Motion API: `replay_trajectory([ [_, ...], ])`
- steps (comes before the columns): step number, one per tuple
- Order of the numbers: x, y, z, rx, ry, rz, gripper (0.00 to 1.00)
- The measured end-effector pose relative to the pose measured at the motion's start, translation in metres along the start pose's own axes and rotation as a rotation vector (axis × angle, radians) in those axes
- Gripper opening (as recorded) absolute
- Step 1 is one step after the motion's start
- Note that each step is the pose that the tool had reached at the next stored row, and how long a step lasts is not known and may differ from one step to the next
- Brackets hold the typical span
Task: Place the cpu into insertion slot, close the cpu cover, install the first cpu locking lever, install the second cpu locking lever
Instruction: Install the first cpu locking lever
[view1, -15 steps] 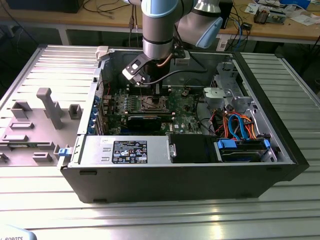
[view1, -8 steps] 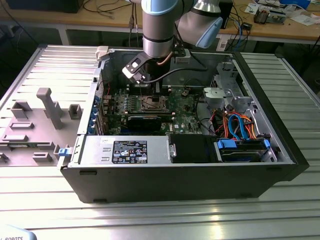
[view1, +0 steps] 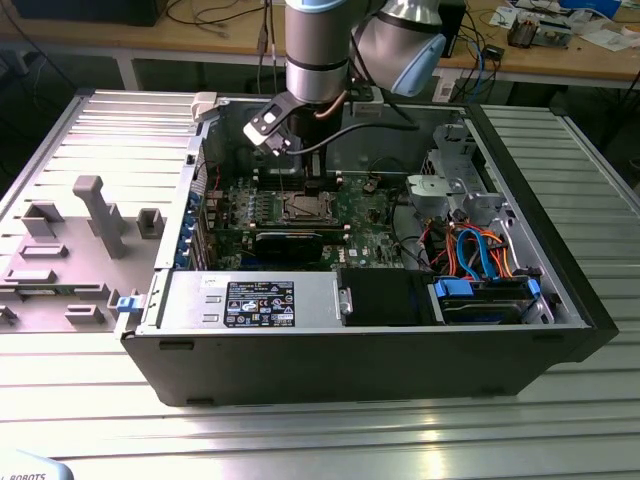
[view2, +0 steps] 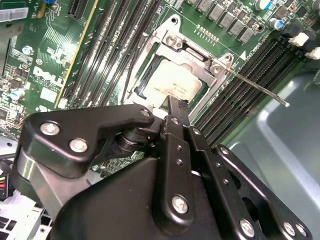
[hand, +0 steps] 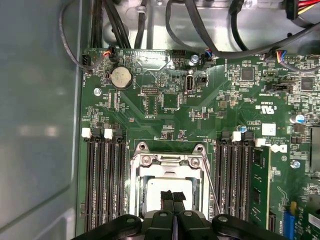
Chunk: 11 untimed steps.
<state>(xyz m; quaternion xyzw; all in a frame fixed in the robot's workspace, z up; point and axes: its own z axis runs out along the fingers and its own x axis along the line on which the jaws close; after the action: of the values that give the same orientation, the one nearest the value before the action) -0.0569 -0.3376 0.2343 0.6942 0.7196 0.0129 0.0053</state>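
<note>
black linkage of my gripper (hand: 173, 197) looms closest, its fingers (view2: 171, 112) pressed together, pinching nothing, tips low over the cpu (view2: 172, 82). that chip sits in the insertion slot (view1: 300, 209), mid-board, toward the far wall of the case (view1: 350, 375), with the cpu cover (hand: 167, 161) lying over its rim. closed tips make a narrow pusher, i judge, since one locking lever (view2: 257, 90) juts free.

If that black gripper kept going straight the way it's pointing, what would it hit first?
Probably the small flat silvery-grey square cpu: the black gripper points at its top in both wrist views. How big the gap between them is, I can't tell.
</note>
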Motion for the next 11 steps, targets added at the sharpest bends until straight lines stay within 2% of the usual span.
replay_trajectory([
  [5, 0.0001, 0.0002, -0.0087, 0.0001, -0.0011, 0.0, 0.11],
  [11, 0.0001, 0.0003, -0.0108, 0.0, -0.0012, 0.0, 0.11],
])
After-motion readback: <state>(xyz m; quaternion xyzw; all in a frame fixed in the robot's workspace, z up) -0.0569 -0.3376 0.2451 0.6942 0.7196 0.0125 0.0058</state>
